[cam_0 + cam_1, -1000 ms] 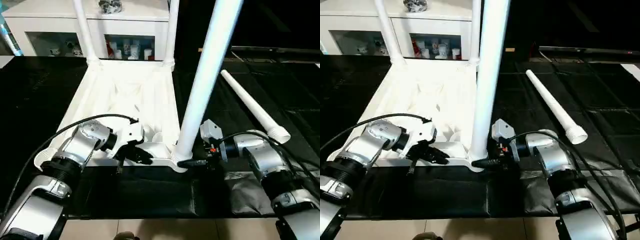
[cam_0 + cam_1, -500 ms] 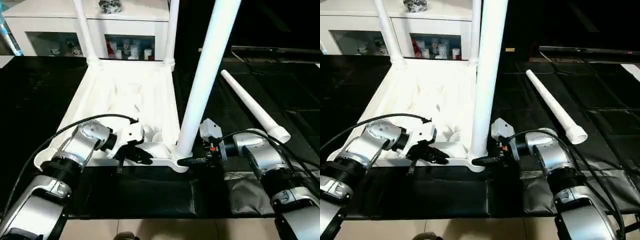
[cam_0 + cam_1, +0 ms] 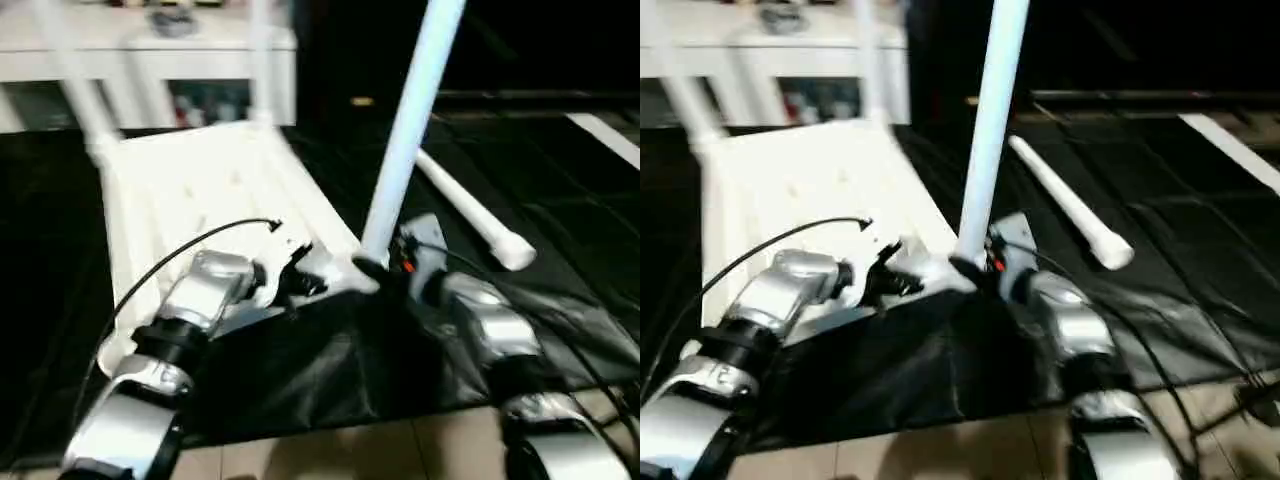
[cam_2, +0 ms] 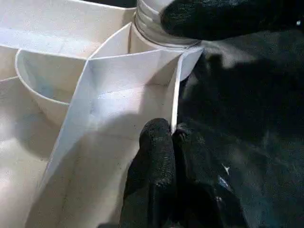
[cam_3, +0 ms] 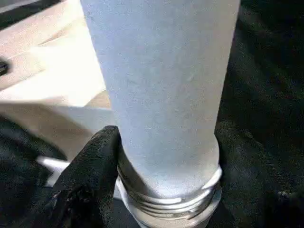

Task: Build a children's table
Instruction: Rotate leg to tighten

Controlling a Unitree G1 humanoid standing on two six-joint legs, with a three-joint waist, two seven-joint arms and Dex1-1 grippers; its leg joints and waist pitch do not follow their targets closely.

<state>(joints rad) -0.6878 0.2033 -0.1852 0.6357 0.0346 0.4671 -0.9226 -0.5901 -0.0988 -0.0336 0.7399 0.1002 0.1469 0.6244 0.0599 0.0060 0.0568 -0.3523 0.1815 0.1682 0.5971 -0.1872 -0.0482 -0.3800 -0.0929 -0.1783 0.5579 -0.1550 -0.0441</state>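
From the head camera, you see the white plastic tabletop [image 3: 190,190] lying upside down on a black mat [image 3: 330,370], its ribbed underside facing up. A long white tapered leg [image 3: 410,120] stands upright in the near corner socket. Two more legs [image 3: 80,100] rise from the far corners in front of a white glass-door cabinet [image 3: 150,70]. A fourth loose leg [image 3: 470,210] lies flat on the mat to the right, apart from the top.

From the left wrist camera, your left gripper [image 4: 172,142] pinches the thin white edge rib [image 4: 176,90] of the tabletop between its closed black fingers [image 4: 154,156].

From the right wrist camera, your right gripper [image 5: 166,156] clasps the base of the upright leg just above its threaded collar [image 5: 171,199], one black finger [image 5: 90,166] pressed against each side.
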